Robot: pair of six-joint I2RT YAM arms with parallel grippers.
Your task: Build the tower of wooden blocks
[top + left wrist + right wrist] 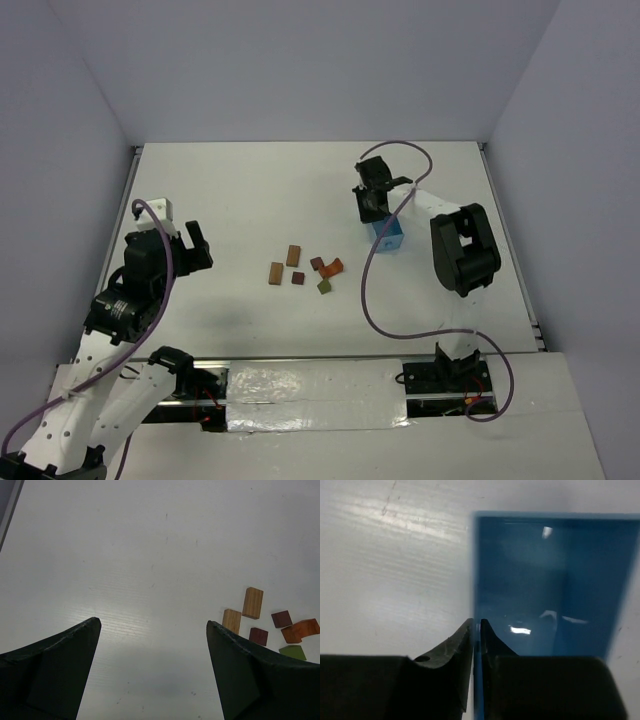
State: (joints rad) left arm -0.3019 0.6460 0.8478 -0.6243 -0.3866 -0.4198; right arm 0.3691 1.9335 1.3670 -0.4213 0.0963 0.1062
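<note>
six scattered blocks (298,278); left gripper (153,624) gapes empty, right gripper (476,625) pinches the blue tray (520,580) by its wall.

No tower yet: six small blocks lie flat, unstacked, on the surface (230,200). Arched orange block (334,266); dark red square (316,264) just left of it; olive green block (324,287) just nearer; second dark red square (298,278), upright tan oblong (293,255) and second tan oblong (275,273) farther left.

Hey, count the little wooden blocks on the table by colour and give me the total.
Tan blocks: 2
Dark red blocks: 2
Orange block: 1
Olive green block: 1
Total: 6
</note>
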